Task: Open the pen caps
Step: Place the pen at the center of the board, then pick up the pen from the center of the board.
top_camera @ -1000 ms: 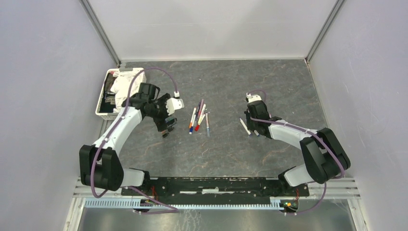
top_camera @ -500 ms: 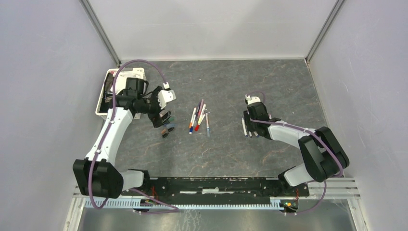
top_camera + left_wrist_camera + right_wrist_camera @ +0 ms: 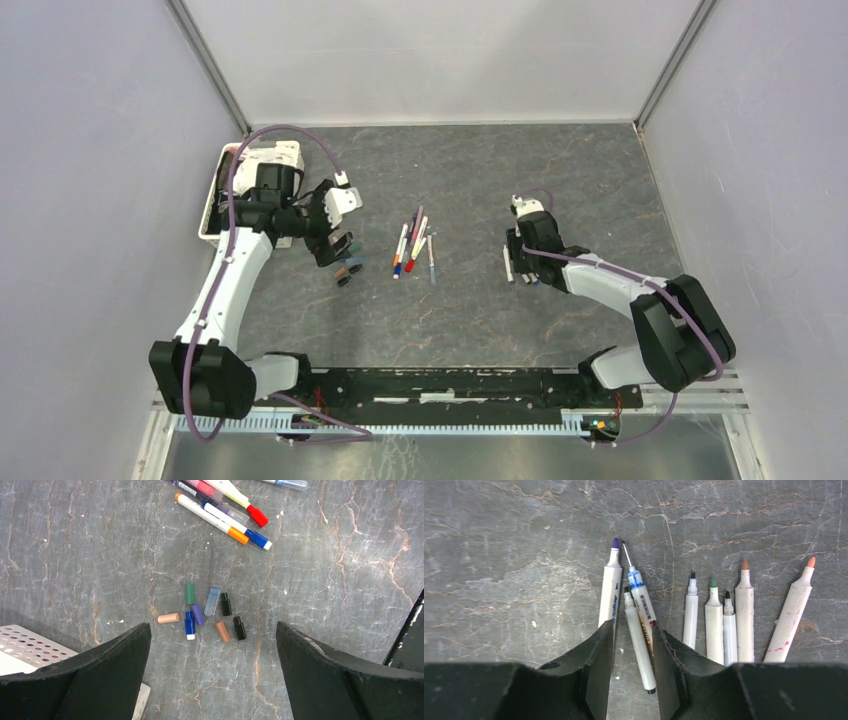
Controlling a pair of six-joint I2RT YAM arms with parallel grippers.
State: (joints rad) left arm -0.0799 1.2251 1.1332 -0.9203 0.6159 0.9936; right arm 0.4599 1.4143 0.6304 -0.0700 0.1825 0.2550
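At the far left of the worktop (image 3: 470, 170) stands a white tray (image 3: 208, 224). Just right of it the left fingers (image 3: 102, 677) hang above the stone surface, wide apart, with nothing between them.

Below the gap lie eight loose caps (image 3: 205, 616) in a small heap, near the tray and well apart from any pen. There is a green cap (image 3: 190, 593), a clear one (image 3: 212, 600), two black ones (image 3: 226, 604), a brown one (image 3: 222, 631), a purple one (image 3: 198, 614), a blue one (image 3: 189, 625) and a peach one (image 3: 168, 618). All lie on their sides, and some touch each other.

In the middle of the worktop lies a bundle of capped pens (image 3: 412, 243). The left wrist view shows an orange cap (image 3: 239, 536), a blue cap (image 3: 258, 539) and a red cap (image 3: 257, 516) on their ends.

Further right the right fingers (image 3: 594, 675) are low over the worktop and partly apart. One bare pen (image 3: 640, 645) with a black tip lies in the gap between them. The fingers are not clamped on it, but I cannot tell if one finger touches it. Seven other bare pens (image 3: 714, 620) lie beside it in a rough row, with all tips pointing the same way: purple, blue, black, green, black, brown and orange.
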